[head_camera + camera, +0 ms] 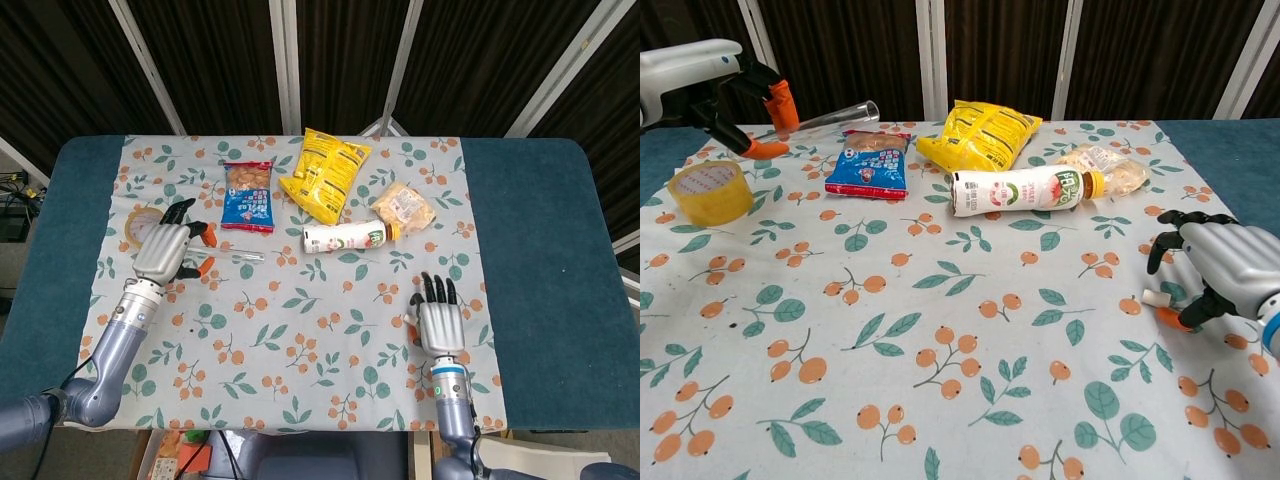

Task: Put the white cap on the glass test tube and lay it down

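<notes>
My left robot hand (715, 85) is up at the far left of the desk (530, 230), its orange-tipped fingers (783, 100) pinched around the glass test tube (835, 115). The tube is clear of the cloth, lying close to level, its open mouth pointing right toward the blue snack packet (870, 163). From the head view the same hand (165, 250) sits just right of the roll of yellow tape (142, 226), with the tube (235, 257) sticking out to the right of it.

My right robot hand (1225, 265) is low at the near right, palm down over the flowered tablecloth (940, 330), fingers curled in an arch. The white cap (1153, 298) lies on the cloth just left of that hand, and the orange thumb tip (1173, 319) rests right beside it. I cannot tell whether the thumb is touching it, but nothing is gripped: the cap sits on the cloth and the fingers are spread above it. In the head view this hand (438, 322) shows its back, fingers pointing away from me, and the cap is hidden.

So the tube and cap are well apart, on opposite sides of the desk. Between them along the far side lie the yellow crisp bag (980, 135), a drink bottle (1018, 190) on its side with its cap to the right, and a clear bag of snacks (1102, 168) just behind the bottle's neck.
</notes>
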